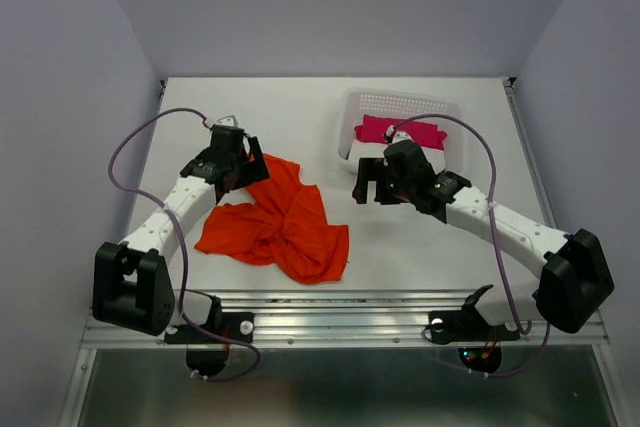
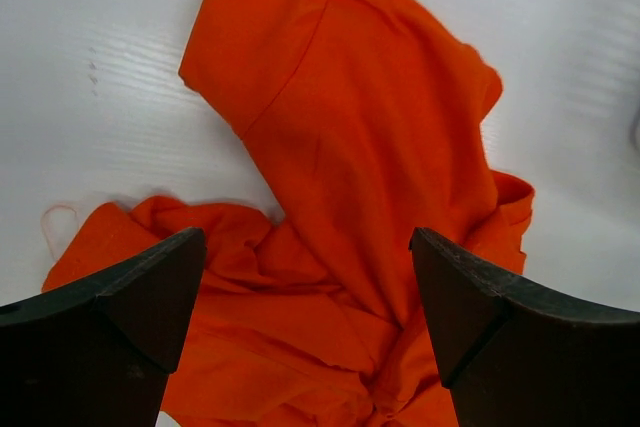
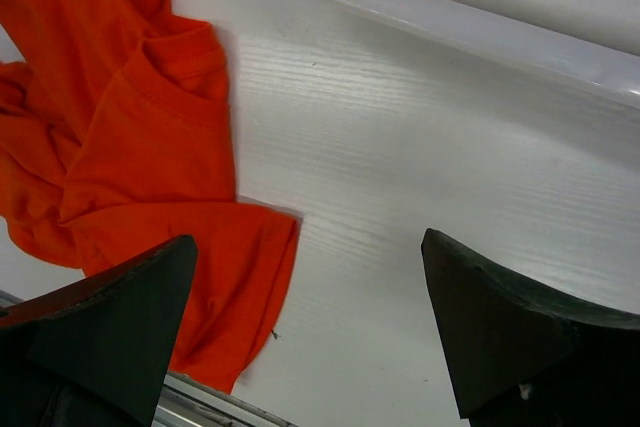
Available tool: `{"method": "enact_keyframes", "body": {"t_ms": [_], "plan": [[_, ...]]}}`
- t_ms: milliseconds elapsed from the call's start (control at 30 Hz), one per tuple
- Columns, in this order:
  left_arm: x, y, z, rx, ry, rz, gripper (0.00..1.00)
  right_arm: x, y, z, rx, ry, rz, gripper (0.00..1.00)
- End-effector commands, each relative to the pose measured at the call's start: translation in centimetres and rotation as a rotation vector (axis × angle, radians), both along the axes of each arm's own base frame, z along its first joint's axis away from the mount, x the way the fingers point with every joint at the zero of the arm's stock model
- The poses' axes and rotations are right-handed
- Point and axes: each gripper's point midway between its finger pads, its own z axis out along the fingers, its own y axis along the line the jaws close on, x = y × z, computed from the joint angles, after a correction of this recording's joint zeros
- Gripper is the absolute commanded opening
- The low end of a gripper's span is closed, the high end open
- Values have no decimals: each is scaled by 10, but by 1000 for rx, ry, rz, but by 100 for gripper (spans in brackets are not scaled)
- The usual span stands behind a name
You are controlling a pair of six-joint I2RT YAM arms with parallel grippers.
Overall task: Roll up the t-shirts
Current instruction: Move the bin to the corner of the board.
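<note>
While the white counter (image 1: 430,237) carries everything, the orange-red t-shirt (image 1: 285,227) lies crumpled and twisted on its left half. A white basket (image 1: 400,105) stands at the back right. The left end effector (image 2: 305,247) hangs over the shirt, spread wide and holding nothing. The right end effector (image 3: 310,247), also spread wide and empty, is above bare counter just beside the shirt. A magenta cloth (image 1: 385,130) lies in the basket.

In the top view, the left gripper (image 1: 250,169) covers the upper left corner of the crumpled bright orange-red t-shirt (image 1: 275,222) of thin fabric. The right arm (image 1: 470,209) hides the near wall of the white perforated plastic basket (image 1: 400,99) and part of the magenta-pink cloth bundle (image 1: 378,130) inside. The left wrist view cuts the t-shirt off at its bottom edge; the right wrist view cuts it at the left and top.
</note>
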Motion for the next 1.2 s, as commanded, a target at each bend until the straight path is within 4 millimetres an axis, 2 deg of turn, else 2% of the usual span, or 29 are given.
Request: {"method": "enact_keyframes", "body": {"t_ms": [0, 100, 167, 267, 367, 467, 600, 667, 700, 733, 767, 800, 900, 933, 1000, 1033, 1067, 1100, 1133, 1167], "plan": [[-19, 7, -34, 12, 115, 68, 94, 4, 22, 17, 53, -47, 38, 100], [-29, 13, -47, 15, 155, 119, 93, -8, 36, 2, 37, -4, 76, 100], [-37, 11, -59, -10, 182, 140, 93, -17, 45, -16, 13, 41, 100, 100], [-37, 6, -67, -44, 178, 140, 93, -27, 58, -41, -15, 90, 135, 100], [-36, 3, -77, -60, 188, 147, 88, -35, 72, -60, -21, 133, 165, 100], [-41, -1, -88, -67, 226, 138, 83, -37, 79, -71, -30, 155, 176, 97], [-42, -7, -95, -86, 233, 117, 72, -43, 87, -84, -35, 173, 195, 89], [-44, -11, -100, -99, 243, 104, 58, -43, 90, -90, -33, 185, 196, 84], [-45, -12, -102, -101, 248, 100, 55, -43, 90, -93, -35, 188, 197, 81], [-46, -13, -104, -102, 255, 93, 44, -42, 92, -98, -36, 194, 197, 74], [-47, -14, -106, -101, 259, 90, 40, -42, 93, -100, -36, 196, 198, 71], [-47, -13, -107, -99, 262, 90, 29, -42, 93, -105, -41, 204, 198, 68], [-43, -15, -104, -96, 253, 78, 10, -42, 98, -111, -47, 207, 209, 51], [-41, -14, -103, -92, 252, 76, 0, -40, 100, -111, -50, 200, 209, 40], [-32, -15, -95, -81, 232, 68, 0, -36, 100, -115, -68, 194, 209, 26], [-28, -12, -92, -68, 224, 77, 0, -33, 101, -111, -74, 185, 206, 13], [-19, -13, -80, -64, 203, 79, 0, -28, 100, -107, -82, 170, 194, 5], [-13, -10, -74, -41, 185, 83, 0, -22, 96, -102, -104, 146, 164, 1], [-7, -9, -66, -30, 168, 87, 0, -18, 96, -95, -109, 127, 159, 1], [4, -10, -48, -28, 134, 89, 0, -11, 98, -77, -99, 91, 150, 1]]}}
